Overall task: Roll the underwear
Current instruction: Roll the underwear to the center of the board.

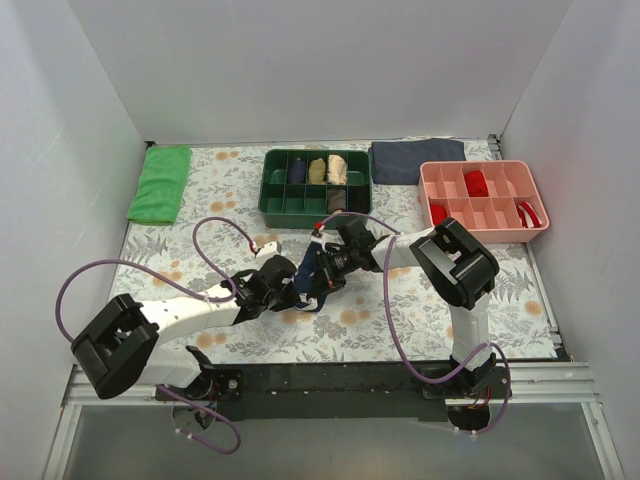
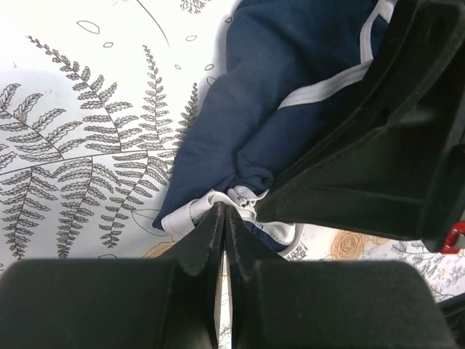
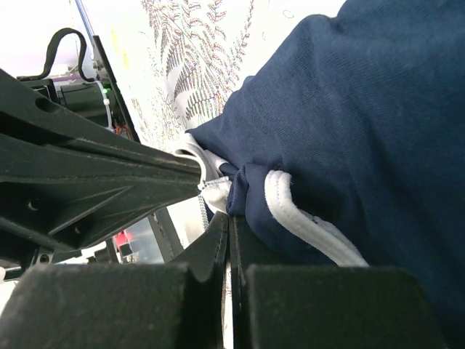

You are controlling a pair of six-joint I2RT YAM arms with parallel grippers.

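Two end effectors, one small garment, and they meet mid-worktop, on its white cover printed with ferns and orange flowers. The navy blue fabric underwear with white piping lies bunched between them, just in front of the dark green compartment tray. From the top view, the left end effector reaches in from the left and the right end effector from the right, the two nearly touching across the bundle.

Left wrist view: the fingers are nearly together with only a slight gap, their tips nipping the white-piped edge of the underwear at its near fold (a tiny pinch, right on the hem). The black body of the right end effector fills that view's right side, over the fabric.

Right wrist view: similar story, but jaws closed tight, tips buried in a fold of blue cloth beside a thick loop of white piping. The underwear swells up to the right, and the left end effector comes in from the left with a scrap of white hem at its tip.

Round the edges: rolled tan and dark garments sit in the green tray's compartments, a pink compartment tray holding red items stands at right, a flat dark grey-blue folded cloth lies behind, and a bright green folded cloth is far left.
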